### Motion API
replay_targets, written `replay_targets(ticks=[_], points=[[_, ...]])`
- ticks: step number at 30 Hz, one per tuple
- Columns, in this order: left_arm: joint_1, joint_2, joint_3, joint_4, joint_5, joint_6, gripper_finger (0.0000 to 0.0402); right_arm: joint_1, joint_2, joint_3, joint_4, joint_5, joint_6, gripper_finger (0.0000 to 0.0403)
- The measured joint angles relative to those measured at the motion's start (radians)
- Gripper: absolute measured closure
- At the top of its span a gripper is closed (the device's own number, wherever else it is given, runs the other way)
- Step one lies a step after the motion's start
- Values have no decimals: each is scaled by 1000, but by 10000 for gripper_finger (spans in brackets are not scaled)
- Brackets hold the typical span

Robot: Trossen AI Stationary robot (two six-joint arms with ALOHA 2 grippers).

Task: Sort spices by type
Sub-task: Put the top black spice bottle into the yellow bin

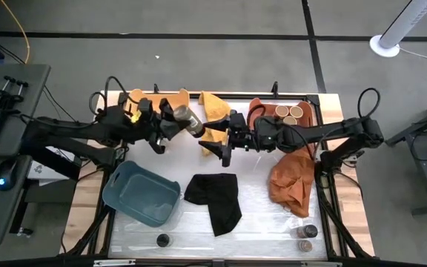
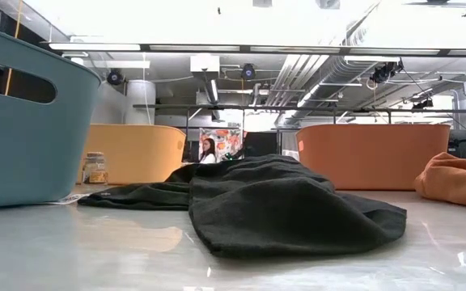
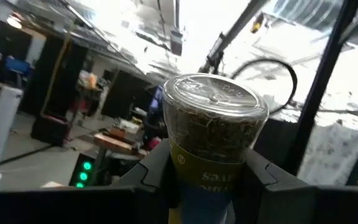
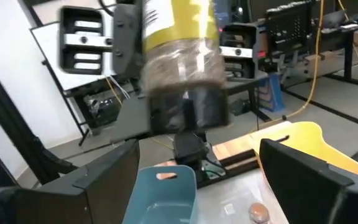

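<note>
1. Table (image 1: 199, 233): pale top fills the centre of the high view, both arms reaching in from the frame's left and right edges.
2. Blue tray (image 1: 141, 194) lower left of centre; coral tray (image 1: 258, 113) upper right, holding three tan-lidded jars (image 1: 289, 113).
3. Cloths: rust-orange cloth (image 1: 291, 184) right of centre, black cloth (image 1: 215, 199) centre bottom, yellow cloth (image 1: 213, 110) upper centre.
4. Left gripper (image 1: 170, 122) upper centre-left of the high view, raised off the table, fingers clamped round a spice jar (image 1: 191, 121) with a yellow label. Left wrist view shows this jar (image 3: 213, 134) squeezed between both dark fingers, clear end facing the camera, dried herb inside.
5. Right gripper (image 1: 217, 146) centre of the high view, just right of the held jar, fingers spread wide with nothing between them; right wrist view shows the jar (image 4: 179, 56) ahead of the gap, dark lid end nearest.
6. Other jars: one dark-lidded jar (image 1: 162, 239) bottom left of centre; two jars (image 1: 308, 237) bottom right, close together.
</note>
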Motion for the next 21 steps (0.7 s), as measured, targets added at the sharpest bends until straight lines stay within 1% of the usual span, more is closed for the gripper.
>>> replay_targets(ticks=[5, 11, 16, 19, 21], points=[[0, 48, 0, -1, 52, -32, 308, 1, 0, 0, -21, -19, 1, 75], [0, 104, 0, 8, 59, -47, 308, 0, 0, 0, -22, -46, 2, 75], [0, 120, 0, 70, 59, -37, 308, 1, 0, 0, -74, -47, 26, 75], [0, 120, 0, 74, 58, -25, 308, 1, 0, 0, -88, -47, 42, 85], [0, 120, 0, 72, 58, -25, 308, 1, 0, 0, -86, -46, 44, 102]])
